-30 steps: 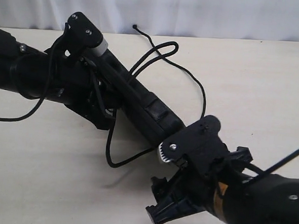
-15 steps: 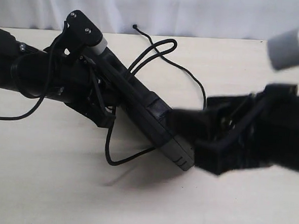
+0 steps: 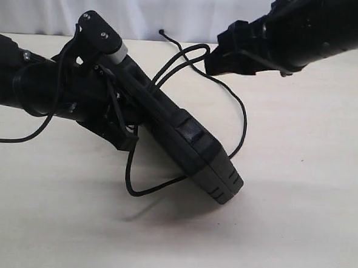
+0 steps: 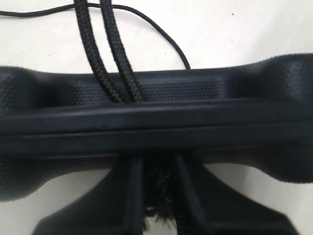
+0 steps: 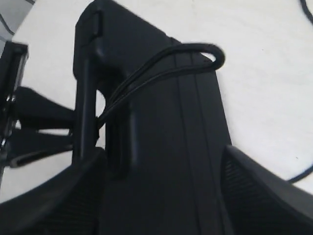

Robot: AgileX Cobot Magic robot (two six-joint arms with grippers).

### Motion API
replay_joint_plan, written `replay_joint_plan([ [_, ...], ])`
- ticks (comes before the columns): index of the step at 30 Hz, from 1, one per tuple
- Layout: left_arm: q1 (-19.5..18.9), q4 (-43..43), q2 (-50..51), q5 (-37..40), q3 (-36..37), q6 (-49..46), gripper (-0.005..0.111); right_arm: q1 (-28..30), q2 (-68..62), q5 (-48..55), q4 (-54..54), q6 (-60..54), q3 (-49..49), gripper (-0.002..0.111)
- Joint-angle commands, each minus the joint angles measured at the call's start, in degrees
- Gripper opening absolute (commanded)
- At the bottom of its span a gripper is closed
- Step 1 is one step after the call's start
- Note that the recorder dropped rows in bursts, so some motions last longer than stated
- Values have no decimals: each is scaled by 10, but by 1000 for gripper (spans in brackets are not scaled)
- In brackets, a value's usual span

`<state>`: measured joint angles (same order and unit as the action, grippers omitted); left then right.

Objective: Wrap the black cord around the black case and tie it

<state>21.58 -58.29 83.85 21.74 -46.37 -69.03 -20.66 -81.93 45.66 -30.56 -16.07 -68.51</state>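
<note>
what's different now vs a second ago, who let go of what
The right gripper let go of the lower end of the black case and swung up and away toward the table's far edge, near the black cord loop, fingers open. Unchanged: the left gripper still clamps the case's upper end, holding it tilted, with the cord draped over it as before.

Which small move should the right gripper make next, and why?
Probably lower onto the doubled loop of the black cord close by, then close. The right gripper hangs open and empty, while the left gripper holds the black case tilted, cord draped over it.
</note>
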Motion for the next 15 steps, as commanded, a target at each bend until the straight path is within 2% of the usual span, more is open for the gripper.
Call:
replay_joint_plan([
  [1, 5, -8, -5, -9, -4, -1, 0, 47, -68, -18, -130, -79, -18, 62],
  [8, 5, -8, -5, -9, -4, -1, 0, 45, -129, -51, -223, -82, -21, 62],
  [15, 5, -8, -5, -9, -4, -1, 0, 45, -158, -110, -229, -40, -21, 62],
])
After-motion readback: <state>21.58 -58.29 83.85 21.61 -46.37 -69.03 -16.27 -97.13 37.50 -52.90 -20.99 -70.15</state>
